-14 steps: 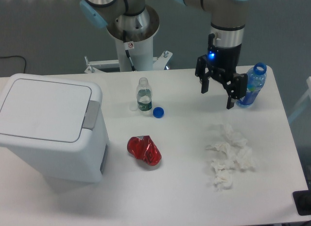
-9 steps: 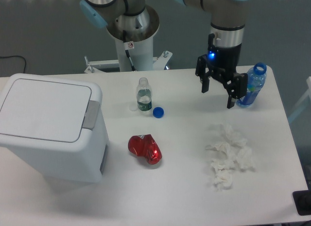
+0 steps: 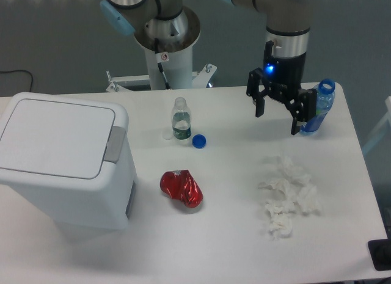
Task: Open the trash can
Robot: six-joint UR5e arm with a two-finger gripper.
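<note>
1. The trash can (image 3: 61, 165) stands at the left end of the counter (image 3: 232, 235), a big white bin with rounded corners. Its flat lid (image 3: 55, 142) lies fully shut, and the grey push tab (image 3: 113, 143) on the lid's right edge looks untouched.
2. Nothing of the task seems done yet: the lid is down and the arm is nowhere near it. What is left is the whole job, crossing to the bin, pressing the tab and letting the lid rise.
3. Near the bin's right side lies a crushed red can (image 3: 181, 189), apart from it. Further back stand a small clear bottle (image 3: 179, 119) without a cap and, just beside it, a blue cap (image 3: 198, 140).
4. The claw (image 3: 278, 118) hangs over the far right of the counter, well apart from the trash can. Its fingers are spread wide and hold nothing.
5. A blue-tinted bottle (image 3: 320, 104) stands just beside the claw's right finger; whether they touch is hard to tell from this angle.
6. In front of the claw lies a heap of crumpled white tissue (image 3: 287, 195).
</note>
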